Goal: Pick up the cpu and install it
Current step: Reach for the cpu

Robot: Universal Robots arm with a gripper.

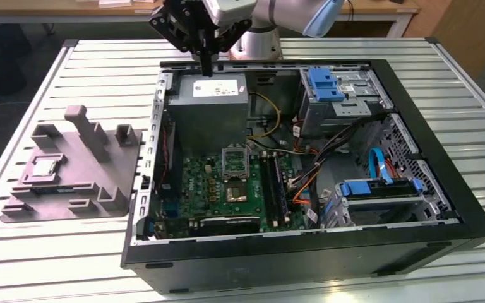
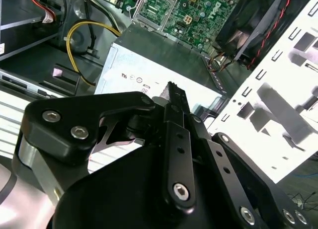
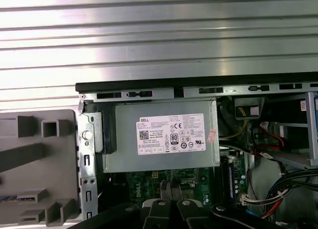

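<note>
In the exterior view, the gripper [image 1: 205,69] hangs just above the grey box [image 1: 209,110], its claw closed and empty. The cpu [image 1: 43,167] lies on the fixture [image 1: 99,183], well apart from the grey box on the exterior view's left.

In the second wrist view, the pressed-together fingertips [image 2: 174,97] hover over that box.

In the first wrist view, the box's white label [image 3: 171,134] faces the camera.

Soft, even light from above filled the exterior view. The slatted table [image 1: 482,158] read bright, its ribs carrying a mild sheen toward 3 o'clock. Inside the computer case [image 1: 268,265] it was dimmer, darkest near 7 o'clock beneath the wall. The grey-purple fixture [image 1: 99,183] cast only faint, short shadows. In the second wrist view the perforated metal panel [image 2: 278,90] was blown out to white, while the gripper [image 2: 172,90] stayed almost black. In the first wrist view the table glared in pale bands.
</note>
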